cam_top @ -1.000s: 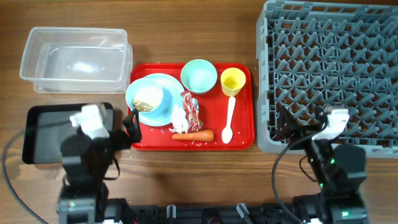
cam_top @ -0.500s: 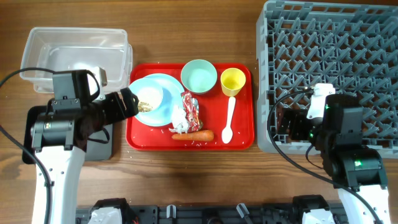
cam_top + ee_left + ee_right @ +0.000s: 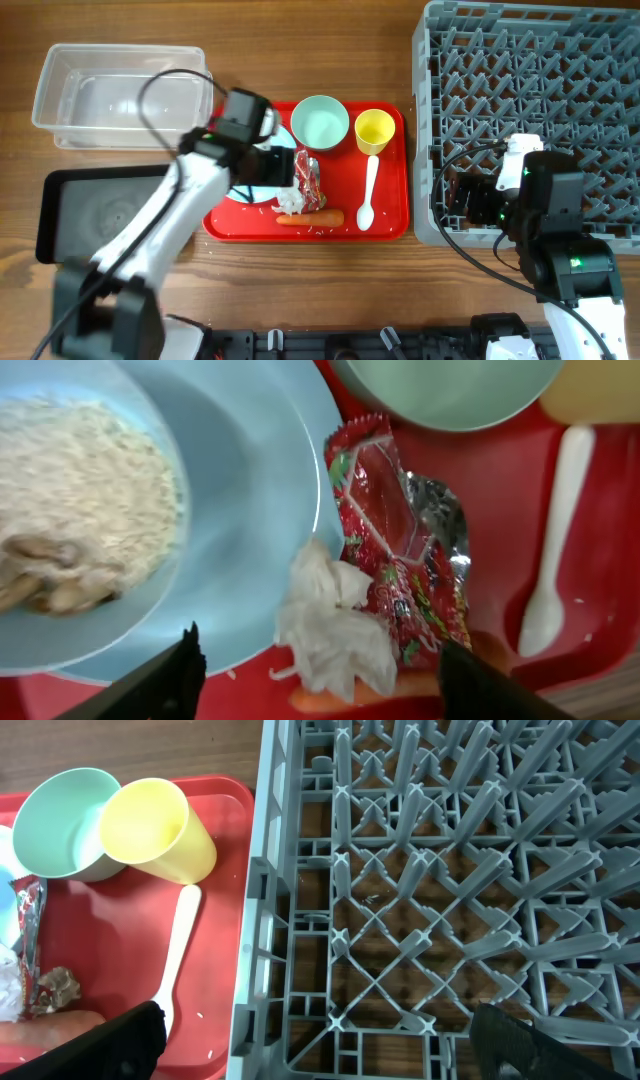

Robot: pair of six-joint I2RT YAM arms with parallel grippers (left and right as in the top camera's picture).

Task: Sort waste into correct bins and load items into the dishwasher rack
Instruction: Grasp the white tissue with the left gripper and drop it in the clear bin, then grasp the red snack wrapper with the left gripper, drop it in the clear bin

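Nearest the robot on the flat red serving tray [image 3: 392, 226] lies 1 small orange carrot [image 3: 310, 218], its long axis along the tray's near edge. Just beyond it, the left gripper [image 3: 320, 670] hangs over the tray with its 2 fingers [image 3: 178, 678] spread wide. 1 crumpled white tissue [image 3: 330, 622] sits directly below, between them, not pinched. Touching the tissue on its right is 1 crinkled red-and-silver wrapper [image 3: 400, 550], its long axis running near to far. The left arm is clearly the nearer one to both, so the next pinch looks like a straight drop onto the tissue.

To the left are 1 light blue round plate [image 3: 255, 490] and on it 1 light blue bowl [image 3: 85, 525] of rice and brownish scraps. To the right lies 1 white plastic spoon [image 3: 367, 192], handle pointing away. At the tray's far edge stand 1 pale green bowl [image 3: 320, 122] and 1 small yellow cup [image 3: 375, 130].

Left of the tray, 1 shallow black rectangular tray [image 3: 75, 215] sits near and 1 clear plastic rectangular tub [image 3: 120, 95] beyond it.

The right gripper [image 3: 315, 1025], also spread wide and holding nothing, waits at the near left edge of 1 large square grey plastic crate [image 3: 540, 100], which holds no dishes yet
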